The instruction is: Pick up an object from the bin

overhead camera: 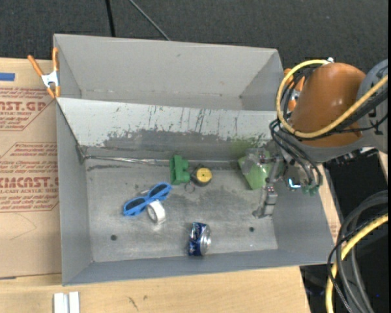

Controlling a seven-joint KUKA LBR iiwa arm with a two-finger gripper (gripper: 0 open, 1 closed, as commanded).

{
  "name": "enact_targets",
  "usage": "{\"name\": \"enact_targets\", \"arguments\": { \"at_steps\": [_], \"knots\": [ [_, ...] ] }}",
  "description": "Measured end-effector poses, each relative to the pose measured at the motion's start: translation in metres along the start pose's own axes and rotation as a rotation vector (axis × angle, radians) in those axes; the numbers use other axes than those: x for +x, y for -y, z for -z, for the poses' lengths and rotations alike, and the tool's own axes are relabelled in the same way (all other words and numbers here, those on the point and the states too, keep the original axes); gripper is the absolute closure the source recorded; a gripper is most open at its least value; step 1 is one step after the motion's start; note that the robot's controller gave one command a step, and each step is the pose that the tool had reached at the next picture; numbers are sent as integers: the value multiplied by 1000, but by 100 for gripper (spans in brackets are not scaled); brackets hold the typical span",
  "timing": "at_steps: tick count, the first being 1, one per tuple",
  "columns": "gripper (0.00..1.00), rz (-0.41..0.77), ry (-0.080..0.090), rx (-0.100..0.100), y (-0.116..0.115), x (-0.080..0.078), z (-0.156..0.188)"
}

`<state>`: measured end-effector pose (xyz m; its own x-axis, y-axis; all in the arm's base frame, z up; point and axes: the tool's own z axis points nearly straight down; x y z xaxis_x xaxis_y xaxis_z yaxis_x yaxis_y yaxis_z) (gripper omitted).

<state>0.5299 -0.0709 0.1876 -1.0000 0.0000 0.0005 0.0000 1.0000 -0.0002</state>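
Bin (72,175): grey metal with sloping walls and a scuffed, streaked floor; a handful of loose things lie spread across the floor.
Arm: reaches in from the right, with a rounded orange cover (326,103) at the wrist, above the bin's right wall.
Gripper (266,208): hangs low over the right part of the floor, its tip pointing down at bare metal near the right wall.
Gripper state: cannot tell how far open it is (from where I stand the tip reads as one narrow dark piece); nothing shows in its grasp.
Nearest thing: a pale green lump (253,173), crumpled-looking, at the back right of the floor by the foot of the rear wall. It lies just beside the gripper, up and to the left of the tip; whether they touch I cannot tell.
Green block (180,169): at the back of the floor, about mid-width, well apart from the gripper.
Yellow round piece (202,175): just right of the green block.
Blue sunglasses (145,201): left of centre, lying aslant.
White bit (157,212): small, right against the sunglasses' lower side.
Blue can (198,238): crushed, lying alone near the front wall.
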Motion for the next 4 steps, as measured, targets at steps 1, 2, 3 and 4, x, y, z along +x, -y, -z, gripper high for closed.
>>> {"name": "enact_targets", "arguments": {
  "at_steps": [1, 2, 3, 4],
  "knots": [
    [0, 84, -2, -4, -64, -17, -56],
    [0, 135, -6, -2, -108, 40, -122],
    [100, 131, -1, -1, -105, 37, -117],
    [100, 295, 10, 1, -94, 37, 46]
  ]
}}
